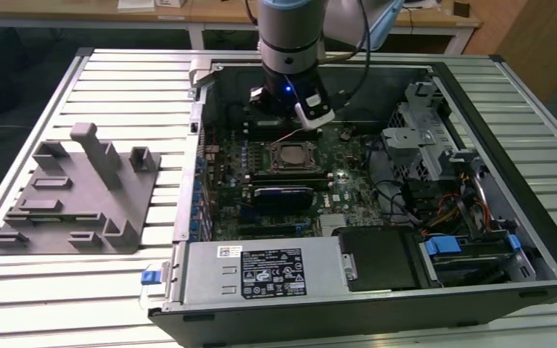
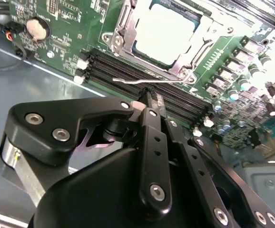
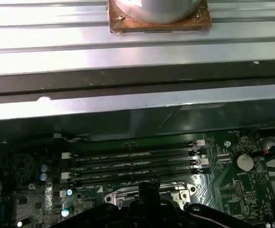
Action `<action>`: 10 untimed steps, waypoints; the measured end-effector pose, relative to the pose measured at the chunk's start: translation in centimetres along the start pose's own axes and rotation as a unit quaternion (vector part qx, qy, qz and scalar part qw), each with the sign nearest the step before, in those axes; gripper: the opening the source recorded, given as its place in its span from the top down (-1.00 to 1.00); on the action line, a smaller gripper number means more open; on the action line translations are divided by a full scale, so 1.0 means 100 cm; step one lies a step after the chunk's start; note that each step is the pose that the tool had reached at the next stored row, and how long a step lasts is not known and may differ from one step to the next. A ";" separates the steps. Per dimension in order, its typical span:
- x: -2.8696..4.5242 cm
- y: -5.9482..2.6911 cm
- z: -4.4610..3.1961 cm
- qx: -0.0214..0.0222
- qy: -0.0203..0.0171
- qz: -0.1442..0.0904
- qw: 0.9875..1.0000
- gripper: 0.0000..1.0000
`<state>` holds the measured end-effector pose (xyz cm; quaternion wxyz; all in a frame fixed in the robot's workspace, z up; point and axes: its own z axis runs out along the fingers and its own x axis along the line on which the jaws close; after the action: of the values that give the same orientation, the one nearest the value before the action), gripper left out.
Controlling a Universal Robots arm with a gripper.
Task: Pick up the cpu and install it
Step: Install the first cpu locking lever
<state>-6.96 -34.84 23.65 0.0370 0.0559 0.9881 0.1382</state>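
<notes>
In the open case (image 1: 356, 315) on the table (image 1: 95, 275), the cpu (image 2: 168, 31) sits socketed; the closed, empty gripper (image 2: 149, 92) must not snag its latch lever (image 2: 147, 81).

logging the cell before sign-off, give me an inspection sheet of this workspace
surface: slatted metal table with an open pc case lying on it
job's things: cpu sits in the socket, not held
clutter: grey fixture on the table, at the exterior view's left of the case
grippers: gripper shut, nothing seen in it, tip close to the lever; contact unclear
cables: wire bundle in the case at the exterior view's right
surroundings: wooden desks behind the table
</notes>
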 end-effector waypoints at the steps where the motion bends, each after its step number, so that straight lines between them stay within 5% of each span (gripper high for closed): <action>1: 0.0000 -0.0003 0.0011 0.000 -0.001 0.003 1.000 0.79; 10: -0.0001 -0.0045 0.0159 0.005 -0.006 0.018 1.000 0.79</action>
<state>-6.86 -34.84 22.00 0.0404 0.0744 0.9874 0.1334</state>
